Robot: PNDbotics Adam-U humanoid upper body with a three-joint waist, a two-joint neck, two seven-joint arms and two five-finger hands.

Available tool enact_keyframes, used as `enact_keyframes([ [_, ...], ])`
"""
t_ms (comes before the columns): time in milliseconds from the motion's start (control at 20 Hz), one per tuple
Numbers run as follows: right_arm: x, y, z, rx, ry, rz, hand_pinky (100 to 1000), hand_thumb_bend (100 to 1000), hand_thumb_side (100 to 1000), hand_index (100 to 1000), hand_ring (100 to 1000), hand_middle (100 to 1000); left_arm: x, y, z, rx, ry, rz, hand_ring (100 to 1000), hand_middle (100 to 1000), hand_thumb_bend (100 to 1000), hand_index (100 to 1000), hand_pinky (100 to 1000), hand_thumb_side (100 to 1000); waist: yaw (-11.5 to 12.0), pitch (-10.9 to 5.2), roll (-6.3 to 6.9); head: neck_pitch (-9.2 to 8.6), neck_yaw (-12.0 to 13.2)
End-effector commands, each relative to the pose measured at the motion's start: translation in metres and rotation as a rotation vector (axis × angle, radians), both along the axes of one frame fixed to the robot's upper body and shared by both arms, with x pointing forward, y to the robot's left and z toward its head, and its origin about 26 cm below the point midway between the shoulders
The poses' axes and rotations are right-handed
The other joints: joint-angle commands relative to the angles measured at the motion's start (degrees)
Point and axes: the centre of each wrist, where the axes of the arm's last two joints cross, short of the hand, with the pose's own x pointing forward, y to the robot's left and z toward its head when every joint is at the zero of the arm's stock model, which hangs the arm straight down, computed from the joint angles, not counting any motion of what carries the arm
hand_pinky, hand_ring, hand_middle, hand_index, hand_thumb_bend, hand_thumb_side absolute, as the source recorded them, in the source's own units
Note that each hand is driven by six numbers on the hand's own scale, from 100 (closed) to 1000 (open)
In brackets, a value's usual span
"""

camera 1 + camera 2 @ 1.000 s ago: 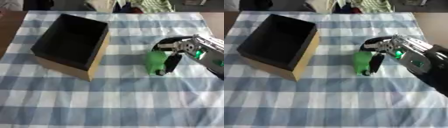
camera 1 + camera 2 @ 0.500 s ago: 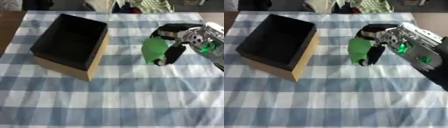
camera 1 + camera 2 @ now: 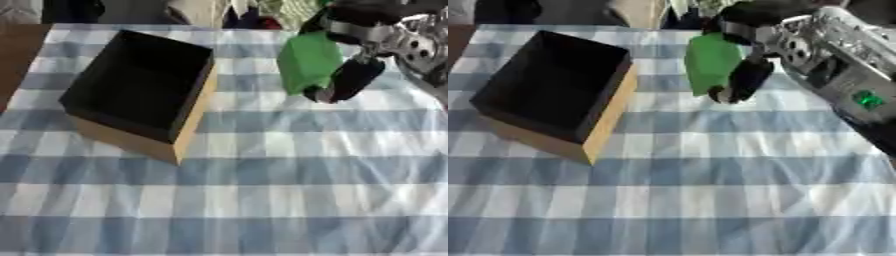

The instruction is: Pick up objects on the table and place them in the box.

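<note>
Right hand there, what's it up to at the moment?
The right hand has its fingers curled round a green object and holds it off the blue checked tablecloth, to the right of the open box. The box looks dark and empty inside, so the green object is not yet in it. It probably needs to go left, over the box's opening, before letting go. The left hand is not in view.
</note>
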Motion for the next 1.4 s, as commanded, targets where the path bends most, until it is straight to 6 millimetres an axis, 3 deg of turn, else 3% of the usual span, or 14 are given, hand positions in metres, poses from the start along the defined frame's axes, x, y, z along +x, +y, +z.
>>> enact_keyframes([
  [50, -0.003, 0.016, 0.019, 0.08, 0.167, -0.156, 885, 100, 100, 657, 880, 582, -0.002, 0.002, 0.006, 0.012, -0.024, 0.006, 740, 579, 293, 726, 603, 385, -0.02, -1.47, 0.2, -0.47, -0.3],
  [450, 0.015, 0.077, 0.038, 0.081, 0.091, -0.092, 869, 100, 100, 678, 833, 606, -0.001, -0.001, 0.007, 0.008, -0.03, -0.01, 740, 579, 297, 727, 604, 384, 0.58, -1.7, 0.54, 0.02, -2.54],
  [750, 0.036, 0.115, 0.032, 0.094, 0.124, -0.093, 867, 100, 100, 690, 830, 618, 0.0, -0.006, 0.009, 0.003, -0.04, -0.038, 740, 580, 298, 727, 604, 383, 1.64, -1.57, 0.81, -0.03, -4.69],
  [1400, 0.051, 0.161, 0.007, 0.094, 0.217, -0.073, 875, 100, 100, 720, 851, 665, 0.002, -0.012, 0.012, -0.01, -0.046, -0.069, 741, 580, 296, 726, 603, 385, 3.47, -1.01, 0.62, -0.85, -6.28],
])
